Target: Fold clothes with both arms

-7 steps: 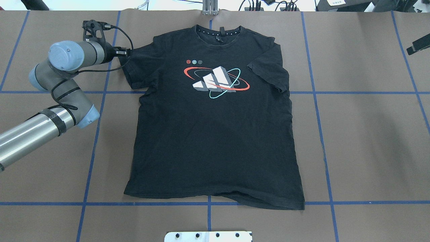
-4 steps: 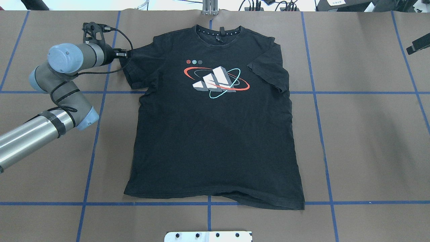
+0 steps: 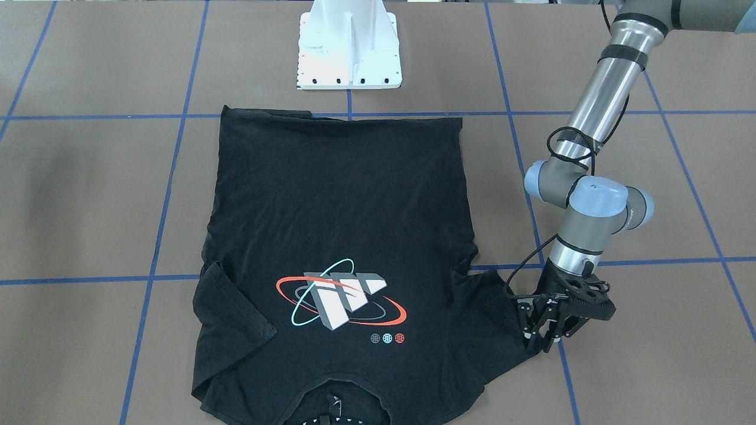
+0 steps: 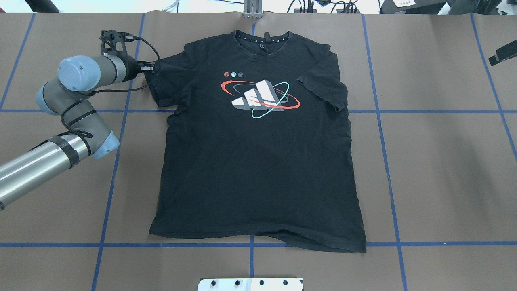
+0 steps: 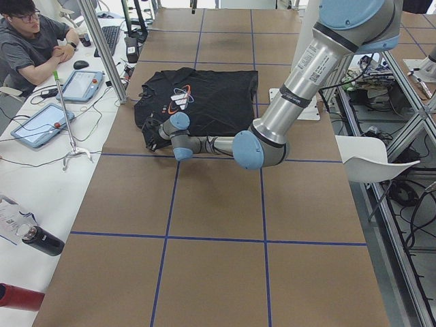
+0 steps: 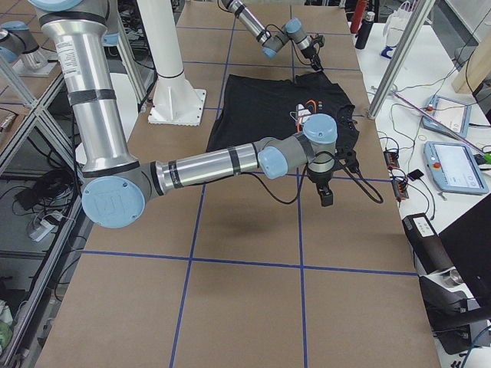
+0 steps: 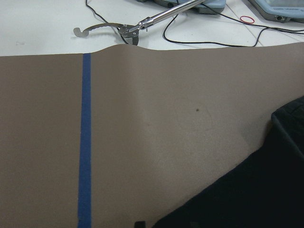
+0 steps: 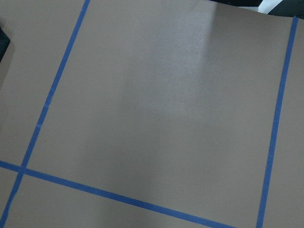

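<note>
Shifting slightly toward the robot since the earlier frame, the left arm's wrist is carrying the left gripper point(image 3: 544, 339) along the outer edge of the T-shirt's near sleeve, while the T-shirt point(image 4: 258, 161) itself is lying just as it lay, so no fold is yet beginning. It is resting flat and print-up at the middle of the table point(image 4: 444, 161), collar pointing away from the robot and hem lying just in front of the white pedestal point(image 3: 349, 53). The left gripper is touching or nearly touching the sleeve hem, and its fingers are standing partly apart and closing. The right gripper point(image 6: 327, 198) is hanging over bare table well apart from the opposite sleeve, and whether it is released or clenched cannot be told; judging from this, it is the arm needing to travel before both can lift together. Beyond the table's far edge a person point(image 5: 34, 41) is sitting beside two tablets, and nothing is lying on the shirt.
</note>
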